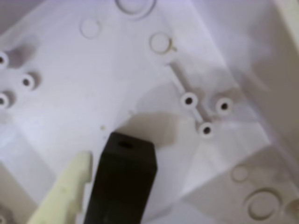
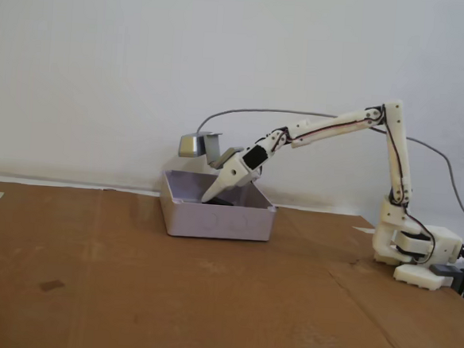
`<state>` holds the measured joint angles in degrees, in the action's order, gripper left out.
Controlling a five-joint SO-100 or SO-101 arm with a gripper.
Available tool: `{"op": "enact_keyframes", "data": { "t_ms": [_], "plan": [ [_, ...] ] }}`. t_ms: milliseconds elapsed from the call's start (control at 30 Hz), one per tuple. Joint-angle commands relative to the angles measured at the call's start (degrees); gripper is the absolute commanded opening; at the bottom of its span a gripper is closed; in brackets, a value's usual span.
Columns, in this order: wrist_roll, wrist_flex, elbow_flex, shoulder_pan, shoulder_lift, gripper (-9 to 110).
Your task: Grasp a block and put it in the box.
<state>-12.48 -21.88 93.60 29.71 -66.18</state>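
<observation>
In the wrist view the tool (image 1: 93, 186) is seen at the block (image 1: 124, 179): a pale finger (image 1: 65, 191) is by the block's left side, while the opposing finger is hidden behind or below the block, so there is no clear sight of both contacts and whether the block is gripped cannot be told. The block is upright, its top face with a small hole turned toward the camera, and it is inside the box (image 1: 140, 70); whether its lower end touches the floor cannot be told. A shadow is cast on the floor just beyond it.

The step in hand is judged to be the release. It would be done well if the block were left at rest on the floor, clear of the raised white studs (image 1: 189, 99) to its right, and the fingers were kept clear of it so that the block is not flicked or tipped. The tool should afterwards be lifted straight up, clear of the walls.

In the fixed view the tool (image 2: 213, 195) is dipped inside the box (image 2: 221, 221), which stands on the brown table (image 2: 128, 294). The arm (image 2: 339, 122) is stretched far out from its base (image 2: 414, 250), the upper link near upright, the forearm reaching leftward and the wrist pitched steeply downward.
</observation>
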Motion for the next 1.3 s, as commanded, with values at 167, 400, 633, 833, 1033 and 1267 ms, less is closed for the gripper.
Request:
{"op": "enact_keyframes", "data": {
  "t_ms": [167, 400, 633, 833, 1033, 1267],
  "plan": [
    [-0.26, 2.55, -4.48, -0.53, -4.48, 57],
    [0.00, 2.55, -4.39, -0.35, -8.53, 57],
    [-0.26, 2.55, -4.48, -0.62, -13.18, 57],
    [-0.26, 2.55, -4.48, -0.62, -16.52, 57],
    [-0.35, 2.55, -4.39, -1.67, -19.69, 57],
    [-0.35, 2.55, -3.60, -4.22, -24.17, 57]
  ]
}}
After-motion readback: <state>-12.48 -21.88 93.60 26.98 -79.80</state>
